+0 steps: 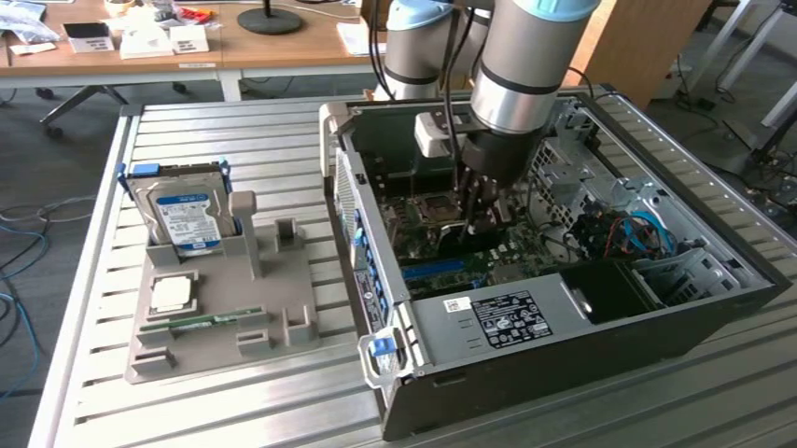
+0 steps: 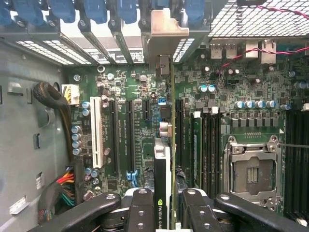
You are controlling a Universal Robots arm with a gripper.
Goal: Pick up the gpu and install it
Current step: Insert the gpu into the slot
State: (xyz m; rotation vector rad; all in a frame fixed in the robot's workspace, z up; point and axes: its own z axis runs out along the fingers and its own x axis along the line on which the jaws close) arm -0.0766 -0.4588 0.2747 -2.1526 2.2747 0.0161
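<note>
The gpu (image 2: 162, 169) is seen edge-on in the wrist view, a thin card with a green-and-black label, standing upright over the motherboard's expansion slots (image 2: 129, 130). Its silver bracket (image 2: 166, 31) reaches the rear slot openings of the case. My gripper (image 2: 169, 209) is shut on the card, one black finger (image 2: 142, 208) on each side. In the exterior view the gripper (image 1: 483, 213) is lowered inside the open computer case (image 1: 373, 280), just above the motherboard (image 1: 436, 271).
A grey parts stand (image 1: 230, 322) on the slatted table holds a blue-labelled hard drive (image 1: 187, 213), a square processor chip (image 1: 171, 294) and a green memory stick (image 1: 200, 322). Inside the case are the power supply (image 1: 498, 317), the processor socket (image 2: 253, 169) and cable bundles (image 2: 50, 94).
</note>
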